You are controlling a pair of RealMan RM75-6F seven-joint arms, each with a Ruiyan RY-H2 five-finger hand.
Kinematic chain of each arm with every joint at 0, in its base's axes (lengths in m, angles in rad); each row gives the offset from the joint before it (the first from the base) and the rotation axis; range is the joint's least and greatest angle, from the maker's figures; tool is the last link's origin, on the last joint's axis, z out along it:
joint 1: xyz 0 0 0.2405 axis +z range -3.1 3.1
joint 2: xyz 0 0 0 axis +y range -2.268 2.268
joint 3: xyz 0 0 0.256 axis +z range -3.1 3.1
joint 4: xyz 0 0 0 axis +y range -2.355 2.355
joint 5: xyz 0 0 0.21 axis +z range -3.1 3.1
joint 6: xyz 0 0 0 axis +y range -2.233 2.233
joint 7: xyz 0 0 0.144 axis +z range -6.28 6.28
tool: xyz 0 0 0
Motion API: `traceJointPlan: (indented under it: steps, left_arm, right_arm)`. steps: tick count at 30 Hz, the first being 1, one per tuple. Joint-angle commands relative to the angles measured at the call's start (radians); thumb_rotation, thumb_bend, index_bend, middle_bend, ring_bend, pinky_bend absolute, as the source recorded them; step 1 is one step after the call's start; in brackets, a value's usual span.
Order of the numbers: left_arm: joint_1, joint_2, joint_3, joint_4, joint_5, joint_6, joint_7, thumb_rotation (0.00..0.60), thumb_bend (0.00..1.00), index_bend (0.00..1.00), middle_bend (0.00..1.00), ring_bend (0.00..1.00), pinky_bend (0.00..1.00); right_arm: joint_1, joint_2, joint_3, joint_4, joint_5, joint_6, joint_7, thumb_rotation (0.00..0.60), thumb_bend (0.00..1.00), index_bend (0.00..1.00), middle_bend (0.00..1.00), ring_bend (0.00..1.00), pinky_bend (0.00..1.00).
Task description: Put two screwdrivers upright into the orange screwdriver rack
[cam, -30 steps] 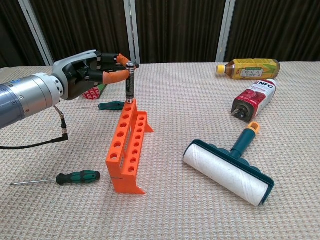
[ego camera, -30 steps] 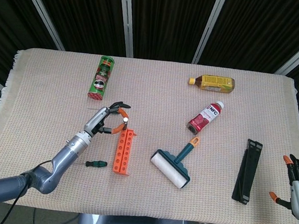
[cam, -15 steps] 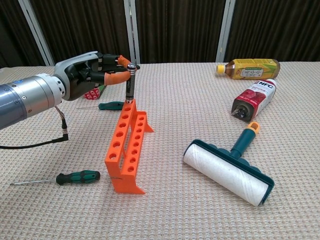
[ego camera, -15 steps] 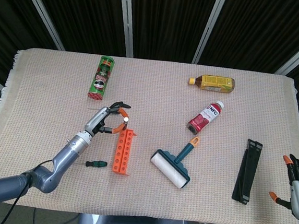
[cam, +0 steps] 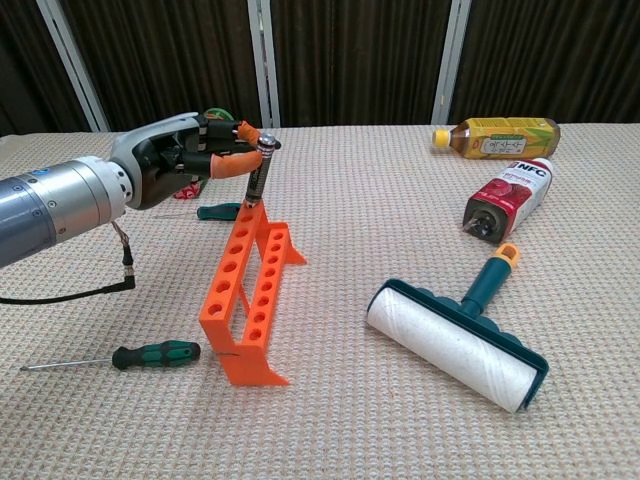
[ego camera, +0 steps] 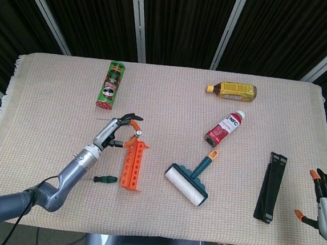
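The orange screwdriver rack [cam: 248,293] stands on the desk [ego camera: 55,119], left of centre, and in the chest view it leans, its top row of holes tipped toward the left. At its far end a dark-handled screwdriver [cam: 257,172] stands in a hole, slightly tilted, with its silver-capped top pinched between the orange fingertips [cam: 232,164] of the left hand [cam: 175,160]. A second screwdriver with a green and black handle [cam: 152,354] lies flat on the desk just left of the rack's near end, its thin shaft pointing left. Another green-handled tool [cam: 222,211] lies behind the rack, partly hidden. The right hand [ego camera: 324,201] sits at the lower right edge of the head view, off the desk, fingers apart and holding nothing. Elsewhere on the desk lie a lint roller [ego camera: 189,179], a red bottle [ego camera: 224,128], a yellow bottle [ego camera: 232,91], a green can [ego camera: 110,84] and a black folded bar [ego camera: 270,187].
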Motion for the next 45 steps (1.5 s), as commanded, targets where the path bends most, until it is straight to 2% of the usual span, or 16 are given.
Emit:
traceJointPlan:
  steps: [1,19,36,45]
  left_arm:
    - [0.002,-0.002,0.002,0.0,0.004,0.002,0.0,0.6,0.5,0.59,0.17,0.0,0.03]
    - [0.021,-0.034,0.008,0.014,0.026,0.046,-0.029,0.6,0.51,0.59,0.19,0.0,0.03]
    - [0.023,-0.016,-0.005,-0.013,0.018,-0.033,-0.246,0.6,0.54,0.58,0.2,0.02,0.03]
    - [0.022,-0.004,0.002,-0.001,0.05,-0.037,-0.297,0.6,0.54,0.49,0.19,0.02,0.03]
  right_arm:
    - [0.0,0.0,0.0,0.001,0.0,0.001,0.001,0.6,0.0,0.0,0.0,0.0,0.0]
    - [-0.002,-0.003,0.002,0.01,0.0,0.004,0.011,0.6,0.0,0.0,0.0,0.0,0.0]
    - [0.0,-0.003,0.003,0.013,0.003,0.0,0.013,0.6,0.0,0.0,0.0,0.0,0.0]
    - [0.003,-0.004,0.004,0.01,0.004,-0.004,0.009,0.6,0.0,0.0,0.0,0.0,0.0]
